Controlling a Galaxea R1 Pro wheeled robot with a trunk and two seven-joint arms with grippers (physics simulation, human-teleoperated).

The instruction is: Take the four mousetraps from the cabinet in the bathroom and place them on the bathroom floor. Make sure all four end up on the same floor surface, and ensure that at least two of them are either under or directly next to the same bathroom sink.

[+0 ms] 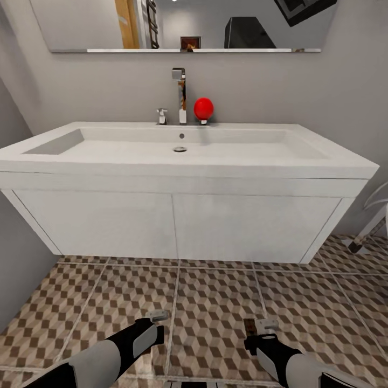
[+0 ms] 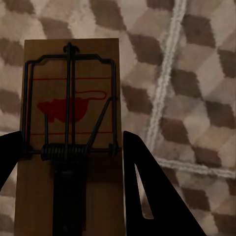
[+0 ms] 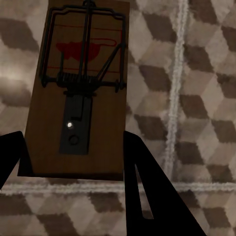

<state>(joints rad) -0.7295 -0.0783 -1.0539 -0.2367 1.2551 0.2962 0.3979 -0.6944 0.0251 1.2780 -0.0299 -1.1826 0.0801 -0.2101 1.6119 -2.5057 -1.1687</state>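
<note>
The bathroom sink (image 1: 108,156), a white basin on a white vanity (image 1: 178,226), stands straight ahead above the cube-patterned bathroom floor (image 1: 215,302). Low over the tiles in front of it, my left gripper (image 1: 157,318) (image 2: 71,142) is shut on a brown mousetrap (image 2: 73,108) with wire parts and a red mouse print. To its right, my right gripper (image 1: 258,326) (image 3: 71,142) is shut on the near end of a second mousetrap (image 3: 83,88) (image 1: 249,326). Both traps lie flat between the black fingers, above the tiles. The cabinet is in view.
A chrome faucet (image 1: 179,94) and a red round object (image 1: 203,109) stand at the back of the basin, below a mirror (image 1: 183,24). A grey wall (image 1: 16,269) closes the left side. A white fixture (image 1: 377,215) juts in at the right edge. Open space lies under the vanity.
</note>
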